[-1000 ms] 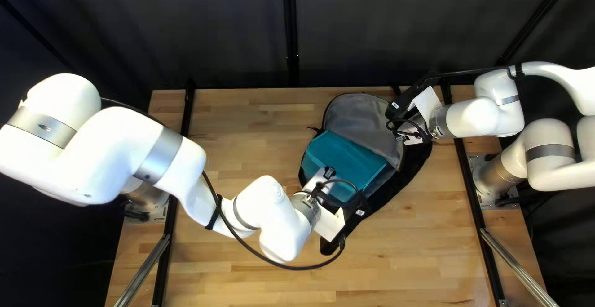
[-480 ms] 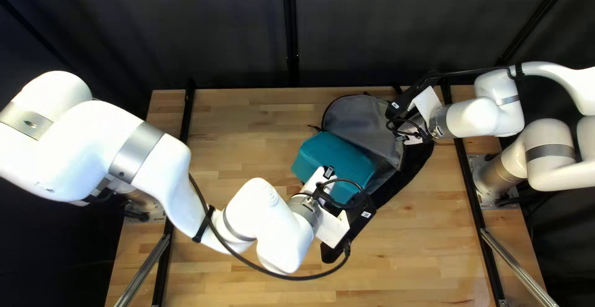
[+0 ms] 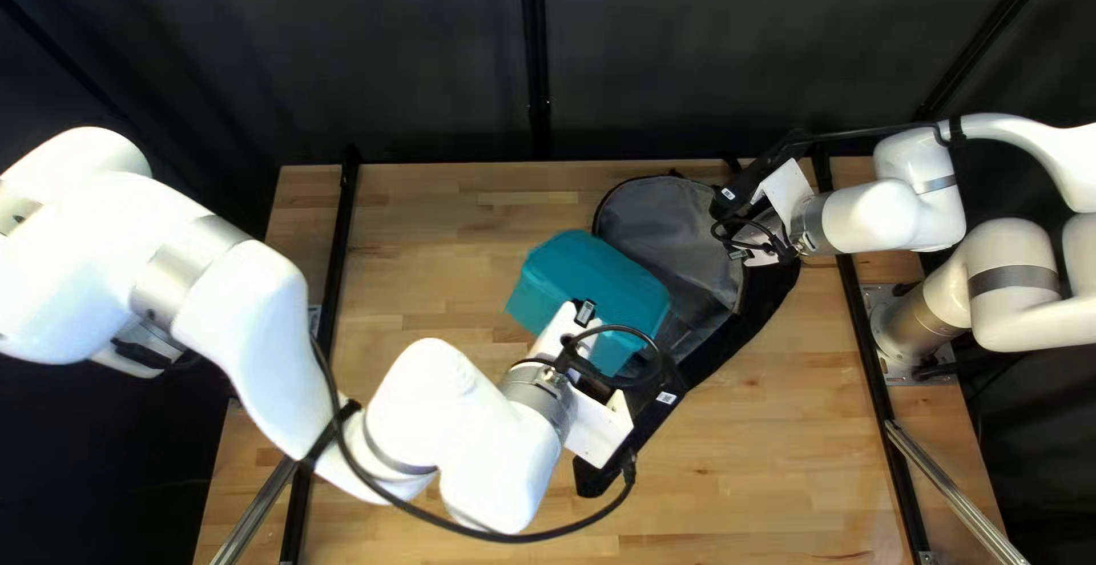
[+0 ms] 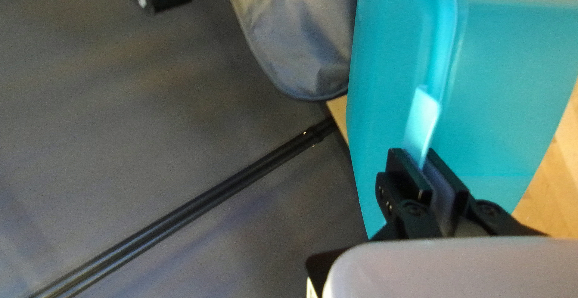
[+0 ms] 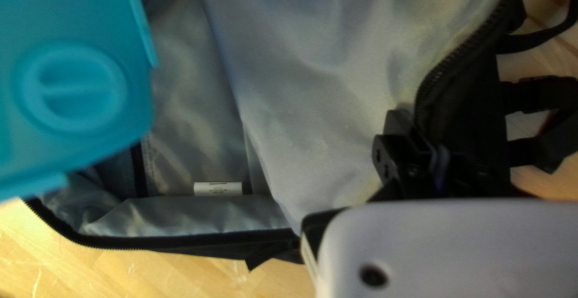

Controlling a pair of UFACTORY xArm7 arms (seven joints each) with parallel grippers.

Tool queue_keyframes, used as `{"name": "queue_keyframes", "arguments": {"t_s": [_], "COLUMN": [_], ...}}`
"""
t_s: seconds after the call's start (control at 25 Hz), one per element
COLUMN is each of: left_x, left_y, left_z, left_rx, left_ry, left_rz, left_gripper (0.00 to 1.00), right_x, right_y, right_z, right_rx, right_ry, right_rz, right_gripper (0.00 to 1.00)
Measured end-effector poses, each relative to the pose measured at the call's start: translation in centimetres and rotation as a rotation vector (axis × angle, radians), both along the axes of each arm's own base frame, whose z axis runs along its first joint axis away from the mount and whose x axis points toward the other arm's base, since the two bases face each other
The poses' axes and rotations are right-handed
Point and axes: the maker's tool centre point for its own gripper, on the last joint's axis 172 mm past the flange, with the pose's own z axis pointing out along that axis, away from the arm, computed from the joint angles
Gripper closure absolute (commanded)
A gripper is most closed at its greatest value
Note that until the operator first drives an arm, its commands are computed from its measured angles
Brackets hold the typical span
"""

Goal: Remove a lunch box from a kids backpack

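Lunch box [image 3: 588, 274] has shifted left, left gripper [image 4: 416, 155] closed narrowly on its tab [image 4: 424, 112], right gripper [image 5: 419, 128] likewise on backpack [image 3: 668, 228]; weight could cause slip.

The left arm [image 3: 257, 325] bends and reaches in from left of the backpack [image 3: 668, 223]. Its left gripper [image 3: 603, 422] is by the backpack's near side, two fingers squeezing the lunch box [image 3: 594, 274]. The right arm [image 3: 885, 214] comes from right of the backpack. Its right gripper [image 3: 786, 191] pinches the backpack's far right edge.
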Motion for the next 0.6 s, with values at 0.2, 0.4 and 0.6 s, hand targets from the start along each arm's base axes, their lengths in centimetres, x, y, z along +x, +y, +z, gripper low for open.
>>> {"name": "queue_keyframes", "arguments": {"t_s": [0.2,0.4,0.6], "left_x": [-2.7,-5.9,-9.7], "left_y": [0.6,1.0,2.3], "left_z": [1.6,2.2,1.3], "left_rx": [0.051,0.104,0.153], "left_ry": [0.006,0.017,0.026], "left_rz": [0.031,0.086,0.142], "left_gripper": [1.0,1.0,1.0], "right_x": [0.0,0.0,0.0], "right_y": [0.0,0.0,0.0], "right_z": [0.0,0.0,0.0], "right_rx": [0.0,0.0,0.0], "right_ry": [0.0,0.0,0.0], "right_rz": [0.0,0.0,0.0], "right_gripper": [1.0,1.0,1.0]}}
